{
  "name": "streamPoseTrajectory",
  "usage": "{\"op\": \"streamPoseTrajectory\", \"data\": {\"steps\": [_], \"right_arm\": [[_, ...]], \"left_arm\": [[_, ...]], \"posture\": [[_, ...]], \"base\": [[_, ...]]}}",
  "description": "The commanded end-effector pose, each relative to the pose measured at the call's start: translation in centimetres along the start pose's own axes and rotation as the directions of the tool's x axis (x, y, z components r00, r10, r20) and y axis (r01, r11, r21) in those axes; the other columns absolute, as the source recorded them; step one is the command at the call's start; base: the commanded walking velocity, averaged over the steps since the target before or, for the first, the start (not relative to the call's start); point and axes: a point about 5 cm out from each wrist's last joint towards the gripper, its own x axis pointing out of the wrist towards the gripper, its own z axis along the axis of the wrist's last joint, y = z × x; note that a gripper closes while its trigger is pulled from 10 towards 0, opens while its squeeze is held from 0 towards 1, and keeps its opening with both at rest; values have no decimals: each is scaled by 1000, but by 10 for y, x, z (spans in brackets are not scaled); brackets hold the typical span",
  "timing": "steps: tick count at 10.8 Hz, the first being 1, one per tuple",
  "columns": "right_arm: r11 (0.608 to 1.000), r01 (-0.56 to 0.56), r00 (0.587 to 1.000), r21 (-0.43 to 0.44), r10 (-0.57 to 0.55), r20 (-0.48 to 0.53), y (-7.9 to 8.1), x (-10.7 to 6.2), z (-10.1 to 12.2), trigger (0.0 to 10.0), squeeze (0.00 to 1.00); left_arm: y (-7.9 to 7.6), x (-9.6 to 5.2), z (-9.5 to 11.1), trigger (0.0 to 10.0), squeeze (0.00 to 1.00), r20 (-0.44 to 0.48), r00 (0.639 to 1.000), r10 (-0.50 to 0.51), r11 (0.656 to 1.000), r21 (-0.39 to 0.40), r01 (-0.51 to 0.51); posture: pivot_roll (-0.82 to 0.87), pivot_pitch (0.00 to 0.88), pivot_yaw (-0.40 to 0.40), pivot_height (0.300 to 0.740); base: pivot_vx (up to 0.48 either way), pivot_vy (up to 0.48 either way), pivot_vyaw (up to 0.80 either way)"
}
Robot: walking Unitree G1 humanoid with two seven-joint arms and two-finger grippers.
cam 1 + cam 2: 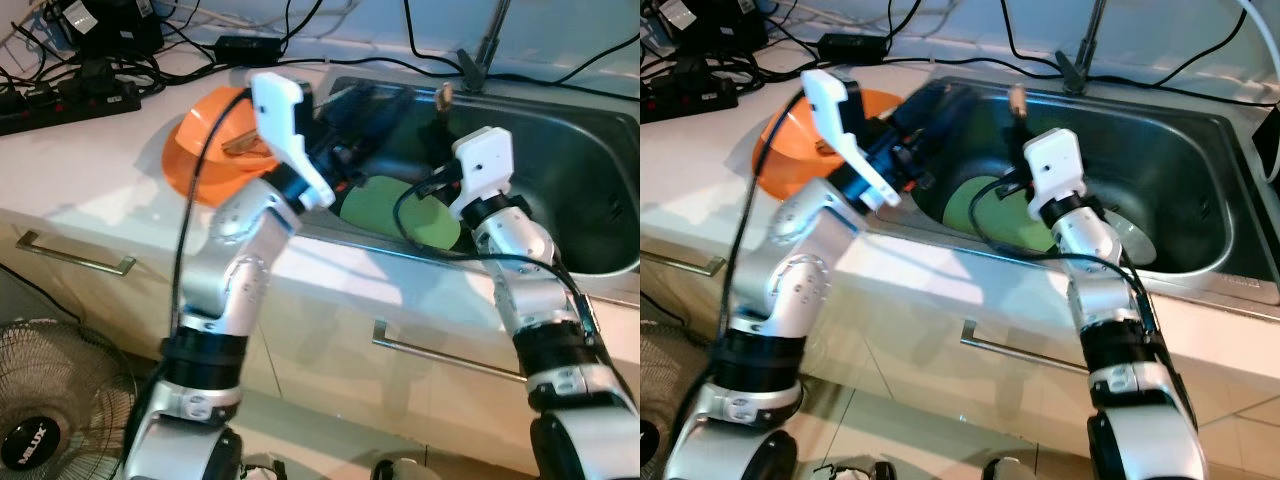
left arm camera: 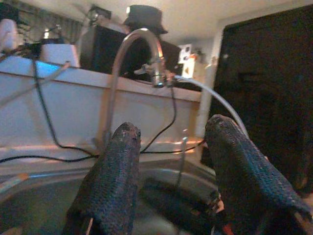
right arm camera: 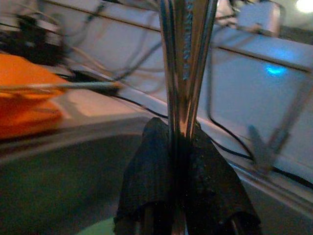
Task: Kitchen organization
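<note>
Two silver arms reaching over counter edge (image 1: pixel 330 250) into steel sink (image 1: pixel 600 150); green plate (image 1: pixel 400 205) inside, orange bowl (image 1: pixel 205 140) on counter. Left gripper (image 2: pixel 171 166) spread apart, nothing between, above basin. Right gripper (image 3: pixel 181 161) clenched on upright metal utensil handle (image 3: pixel 186 58), possibly a spoon.

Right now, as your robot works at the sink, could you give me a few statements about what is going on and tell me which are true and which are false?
1. The right gripper is shut on a metal utensil. True.
2. The left gripper has its fingers pressed together. False: its fingers are apart, with nothing between them.
3. An orange bowl sits on the counter beside the sink. True.
4. The green plate lies on the counter. False: it lies inside the sink.
5. Black cables run along the back of the counter. True.
</note>
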Motion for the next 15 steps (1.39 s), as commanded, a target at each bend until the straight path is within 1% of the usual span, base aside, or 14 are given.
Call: {"op": "streamPoseTrajectory", "data": {"steps": [1,2,3,4,5,6,7,8,11,13,14,15], "right_arm": [[998,66,998,-16,-66,-23,-14,5,2,10000,0],[993,120,991,-13,-121,-50,-22,8,0,10000,0],[986,164,984,8,-163,-76,-31,14,-1,10000,0],[983,186,977,10,-184,-105,-34,16,-4,10000,0],[976,212,964,44,-202,-175,-37,20,-11,10000,0],[969,240,946,60,-219,-239,-38,21,-19,10000,0],[960,260,929,104,-220,-296,-37,21,-26,10000,0],[952,276,914,135,-217,-343,-35,21,-32,10000,0],[955,262,867,141,-168,-470,-24,16,-49,10000,0],[957,251,856,146,-149,-496,-18,14,-54,10000,0],[958,243,847,151,-134,-515,-15,13,-58,10000,0],[956,248,829,157,-126,-545,-11,9,-63,10000,0]], "left_arm": [[1,-6,-5,10000,0,-46,999,11,999,40,-9],[1,-11,-14,10000,0,-103,995,10,998,65,-3],[1,-20,-34,10000,0,-222,975,19,994,109,5],[0,-25,-42,10000,0,-269,963,18,994,106,12],[-1,-31,-53,10000,0,-325,945,38,993,119,0],[-4,-34,-59,10000,0,-353,935,27,994,110,13],[-7,-37,-65,10000,0,-388,922,15,993,115,32],[-8,-39,-70,10000,0,-418,908,31,991,128,25],[-14,-42,-77,10000,0,-457,889,23,992,118,35],[-16,-44,-82,10000,0,-481,876,31,993,114,27],[-20,-45,-85,10000,0,-495,869,19,994,103,37],[-22,-45,-87,10000,0,-507,862,14,995,94,38]], "posture": [[91,67,41,740],[85,67,43,740],[84,69,44,740],[89,69,41,740],[99,70,36,740],[100,72,31,740],[104,71,28,740],[111,68,21,740],[127,54,2,740],[134,45,-3,740],[137,38,-5,740],[141,36,-6,740]], "base": [[0,0,0],[0,0,0],[0,0,0],[0,0,0],[0,0,0],[0,0,0],[0,0,0],[0,0,0],[0,0,0],[0,0,0],[0,0,0],[0,0,0]]}}
